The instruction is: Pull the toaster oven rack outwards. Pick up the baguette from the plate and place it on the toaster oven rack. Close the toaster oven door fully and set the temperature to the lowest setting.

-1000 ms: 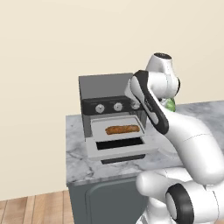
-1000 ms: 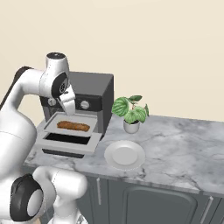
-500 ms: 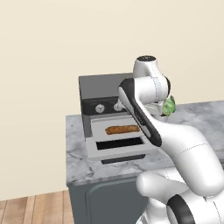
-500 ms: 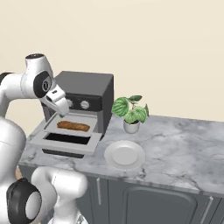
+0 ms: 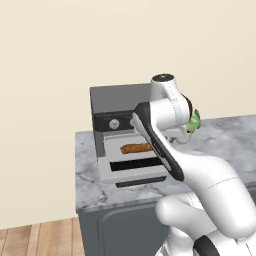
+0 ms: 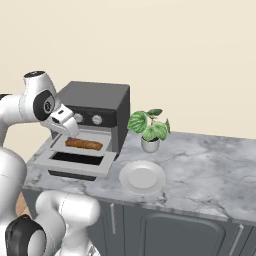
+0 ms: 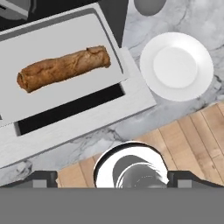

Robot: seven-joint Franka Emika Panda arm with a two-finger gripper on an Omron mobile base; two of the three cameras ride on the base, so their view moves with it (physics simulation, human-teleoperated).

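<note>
We find the first half of the job finished; the toaster oven rack [image 7: 65, 48] is drawn out of the toaster oven [image 6: 97, 100], and the baguette [image 7: 63, 68] lies on it, while the plate [image 7: 177, 65] sits bare on the marble counter [image 6: 200, 155] just beside the oven, near a small potted plant [image 6: 149, 127]. What we judge to be left is the second half; the toaster oven door [image 5: 132, 169] hangs open, lying flat out in front of the cavity below the rack, so it has yet to be swung up and shut, and the knobs [image 6: 96, 119] on the black strip are not yet touched.

The gripper [image 7: 111, 177] holds nothing; its two dark tips stand wide apart at the bottom of the hand view, high above the rack and looking straight down on it; in the right base view the hand hangs at the oven's left front corner.

As for the baguette, its long axis runs across the rack's width, parallel to the oven's front face; in the hand view it is slightly tilted, one end a little nearer the cavity than the other; it rests wholly on the rack, roughly mid-shelf, clear of the edges.
</note>
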